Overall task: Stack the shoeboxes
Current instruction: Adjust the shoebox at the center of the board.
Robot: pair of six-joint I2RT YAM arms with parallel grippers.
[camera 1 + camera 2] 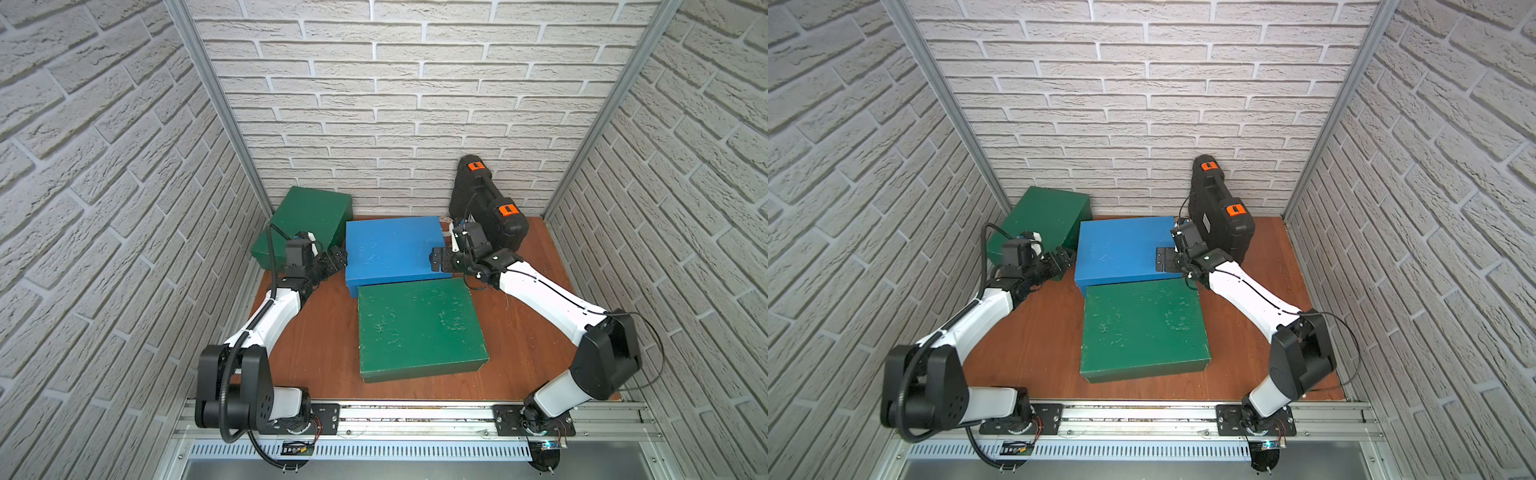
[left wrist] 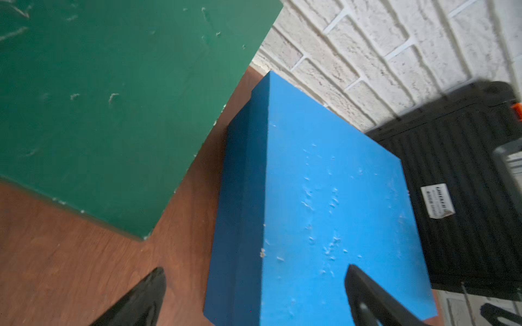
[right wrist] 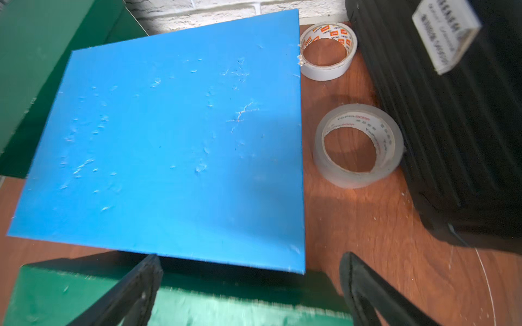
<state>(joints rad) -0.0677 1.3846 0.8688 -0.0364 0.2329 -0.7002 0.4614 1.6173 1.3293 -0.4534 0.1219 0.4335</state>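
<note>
Progress: nothing stacked yet, every lift left to do | near: near green box (image 1: 419, 328) flat, against front of blue box (image 1: 392, 249) | middle: left gripper (image 1: 338, 256) and right gripper (image 1: 435, 259) spread wide, empty, at blue box's ends | far: far green box (image 1: 307, 220) beyond its left corner.

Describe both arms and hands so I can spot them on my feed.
The left arm and right arm match: white link shells, black joint housings. A ribbed black hose runs along the left; a thin black cable loops off the right. The left hand and right hand are black, with flat tapering fingers. No legible markings.
</note>
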